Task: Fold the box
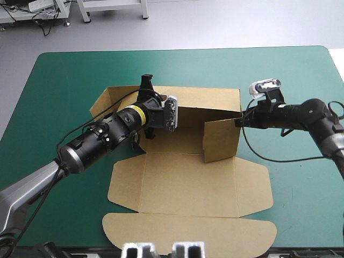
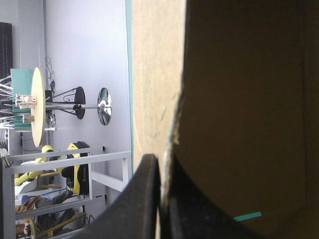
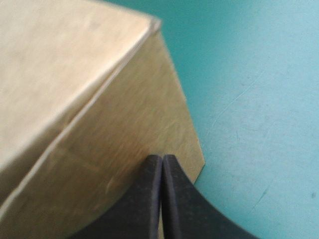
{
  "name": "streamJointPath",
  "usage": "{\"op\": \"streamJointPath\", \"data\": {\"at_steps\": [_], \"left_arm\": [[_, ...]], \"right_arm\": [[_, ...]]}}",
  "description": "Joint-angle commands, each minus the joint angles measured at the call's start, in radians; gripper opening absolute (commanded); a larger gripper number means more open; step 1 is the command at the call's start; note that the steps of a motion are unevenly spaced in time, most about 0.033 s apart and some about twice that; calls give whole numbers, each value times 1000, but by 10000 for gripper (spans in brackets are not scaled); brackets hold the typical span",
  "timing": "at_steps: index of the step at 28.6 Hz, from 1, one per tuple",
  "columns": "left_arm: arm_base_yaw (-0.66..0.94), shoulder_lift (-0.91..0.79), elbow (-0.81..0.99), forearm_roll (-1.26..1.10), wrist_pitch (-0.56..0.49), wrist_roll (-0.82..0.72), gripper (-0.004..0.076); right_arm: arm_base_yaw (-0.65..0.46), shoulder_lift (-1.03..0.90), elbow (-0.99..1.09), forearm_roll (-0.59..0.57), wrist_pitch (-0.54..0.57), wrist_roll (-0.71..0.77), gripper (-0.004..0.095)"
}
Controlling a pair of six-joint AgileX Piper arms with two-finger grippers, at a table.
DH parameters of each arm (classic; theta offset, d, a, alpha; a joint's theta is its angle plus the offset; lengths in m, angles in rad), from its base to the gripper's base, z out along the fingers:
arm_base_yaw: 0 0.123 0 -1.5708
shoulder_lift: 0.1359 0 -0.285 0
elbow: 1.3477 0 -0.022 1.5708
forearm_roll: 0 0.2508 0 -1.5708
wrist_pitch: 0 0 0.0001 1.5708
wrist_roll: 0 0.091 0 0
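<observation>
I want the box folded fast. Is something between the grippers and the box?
Nothing visible is in the way. The left gripper is shut on a raised wall of the box, and the right gripper, shut, has its tip at the right side wall.

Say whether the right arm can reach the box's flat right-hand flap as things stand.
Probably yes: the flap lies flat and uncovered close beside the right gripper, with only bare teal-green cover next to it.
</observation>
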Motion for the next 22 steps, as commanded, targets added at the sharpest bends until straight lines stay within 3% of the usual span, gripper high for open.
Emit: {"op": "streamJointPath", "data": {"at_steps": [1,12,14,16,22], "left_arm": [[-2,-28,-23,-19,-18,-57,-10],[-2,-28,-23,-23,29,-107,-10],[-2,-28,-23,-23,27,-107,-10],[-2,-28,-23,-21,24,-107,-10],[-2,-28,-23,-18,17,-105,-10]], "right_arm": [[-1,-111,80,80,-63,-109,-20],[-1,-295,345,342,-181,-501,-16],[-1,-315,359,382,-176,-552,24],[-1,-325,359,370,-147,-547,170],[1,-298,359,370,-95,-558,876]]}}
